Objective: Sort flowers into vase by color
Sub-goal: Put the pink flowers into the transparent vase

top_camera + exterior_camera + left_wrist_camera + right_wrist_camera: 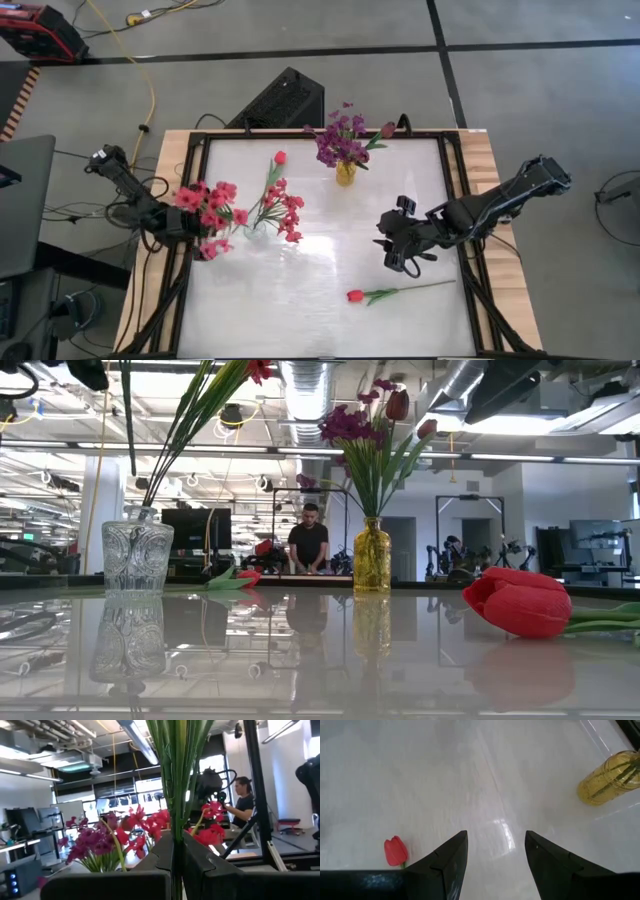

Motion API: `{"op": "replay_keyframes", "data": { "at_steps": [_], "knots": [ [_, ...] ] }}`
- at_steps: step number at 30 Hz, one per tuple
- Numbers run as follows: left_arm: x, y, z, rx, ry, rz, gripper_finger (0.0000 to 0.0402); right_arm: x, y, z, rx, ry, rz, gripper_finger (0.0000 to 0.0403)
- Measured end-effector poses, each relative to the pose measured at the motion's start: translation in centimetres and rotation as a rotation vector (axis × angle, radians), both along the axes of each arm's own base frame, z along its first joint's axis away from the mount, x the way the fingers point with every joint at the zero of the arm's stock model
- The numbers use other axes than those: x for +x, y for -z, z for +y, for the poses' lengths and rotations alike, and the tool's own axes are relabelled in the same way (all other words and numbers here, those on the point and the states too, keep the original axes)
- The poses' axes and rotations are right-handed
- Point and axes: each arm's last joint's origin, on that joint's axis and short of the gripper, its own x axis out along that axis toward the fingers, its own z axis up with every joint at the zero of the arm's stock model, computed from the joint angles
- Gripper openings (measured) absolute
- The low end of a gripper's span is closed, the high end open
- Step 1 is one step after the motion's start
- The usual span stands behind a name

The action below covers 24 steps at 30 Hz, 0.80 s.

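Nearest the front edge of the white table (320, 320) lies one red tulip (354, 296), flat on its side, stem pointing toward the right arm's side, touched by nothing. Just behind it hangs the right gripper (398, 262), fingers half open and empty above the bare tabletop. At the table's left edge the left gripper (196, 228) is clamped tight on the green stems of a pink-red bunch (210, 210), the blooms lifted beside the clear glass vase (254, 232). That vase holds pink-red sprays (285, 208). Farthest back, near the rear edge, stands a yellow glass vase (345, 174) with purple flowers (340, 140) and dark maroon tulips (387, 130). Beyond the table a person (308, 540) stands at a bench.
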Motion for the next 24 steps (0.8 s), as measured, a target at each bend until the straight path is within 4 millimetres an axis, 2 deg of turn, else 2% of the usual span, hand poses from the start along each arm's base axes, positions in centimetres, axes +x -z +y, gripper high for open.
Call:
{"op": "replay_keyframes", "data": {
  "at_steps": [24],
  "knots": [
    [1.4,1.6,0.6,0.012,-0.013,0.119,0.0,0.0,0.0,0.0,0.002,0.001,-0.003,0.0223]
  ]
}}
